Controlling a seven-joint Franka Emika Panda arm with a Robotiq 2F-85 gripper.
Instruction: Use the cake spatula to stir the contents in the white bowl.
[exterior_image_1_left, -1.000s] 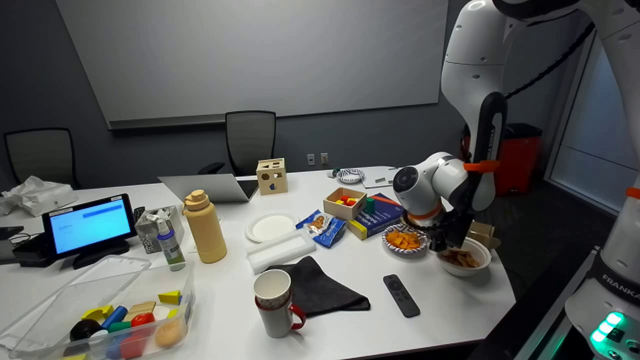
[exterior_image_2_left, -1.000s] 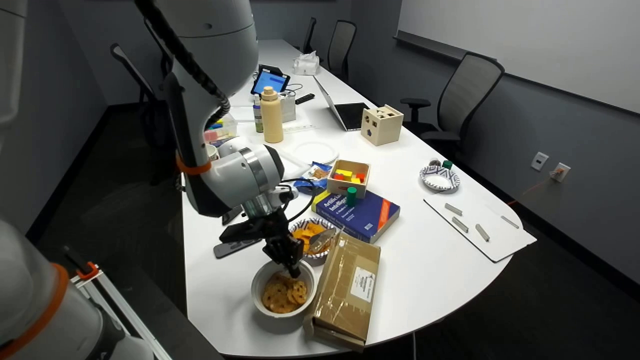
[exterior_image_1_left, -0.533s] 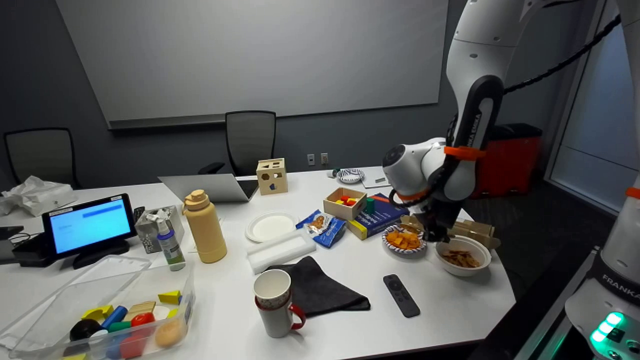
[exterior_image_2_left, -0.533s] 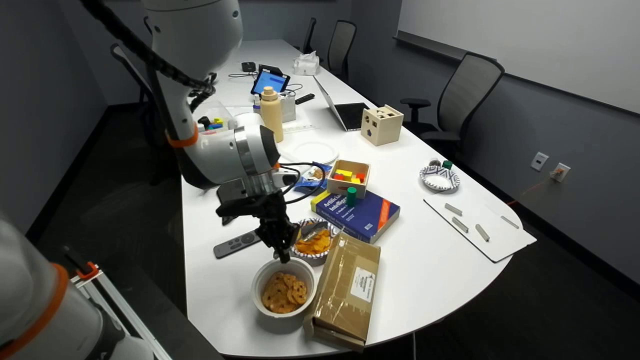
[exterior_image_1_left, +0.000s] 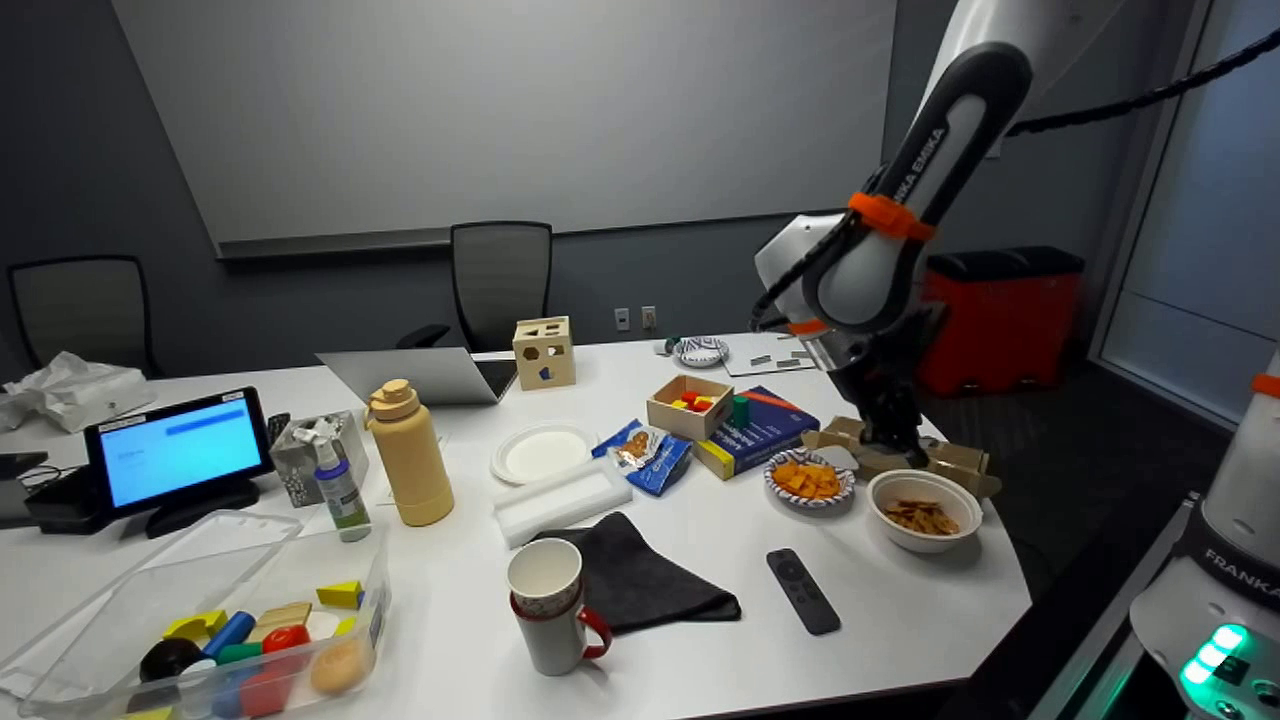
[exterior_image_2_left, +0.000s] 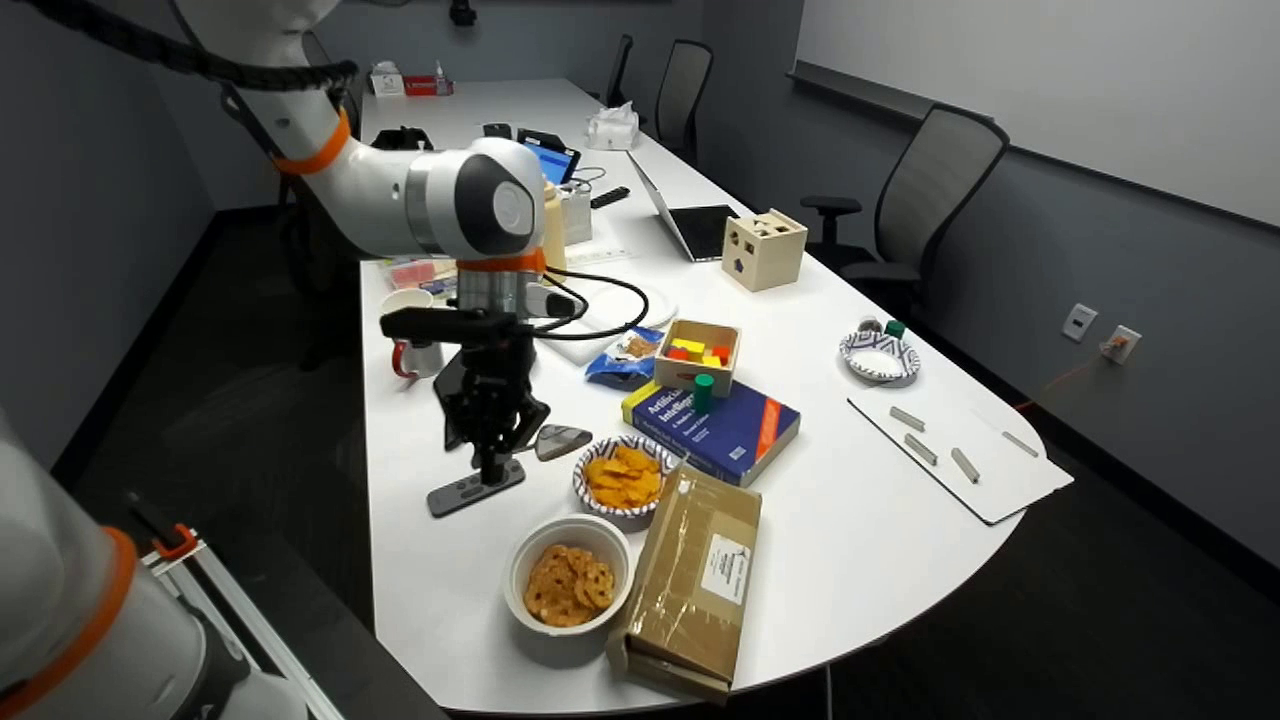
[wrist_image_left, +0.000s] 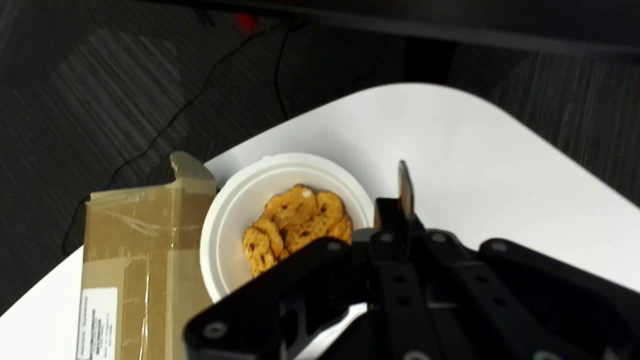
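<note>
Fingers (exterior_image_2_left: 492, 457) rose clear of white bowl (exterior_image_2_left: 613, 550) — cake spatula (exterior_image_2_left: 562, 442) gripped.

Office, meeting-room type. Big whiteboard (exterior_image_1_left: 550, 110) on grey wall (exterior_image_2_left: 1160, 240), black mesh-back chairs (exterior_image_2_left: 940, 190) beside a long white counter (exterior_image_2_left: 820, 560), open laptop (exterior_image_1_left: 410, 376), lit screen (exterior_image_1_left: 180, 450) on a stand, power outlet (exterior_image_2_left: 1126, 341), dark carpet (wrist_image_left: 117, 85) underfoot.

I saw the white table (exterior_image_2_left: 850, 545), in an exterior view, carrying the white bowl (exterior_image_2_left: 516, 588) and cardboard box (exterior_image_2_left: 690, 570) at lower centre, a remote (exterior_image_2_left: 456, 496) to their upper left, a blue book (exterior_image_2_left: 738, 428) near mid-frame.
</note>
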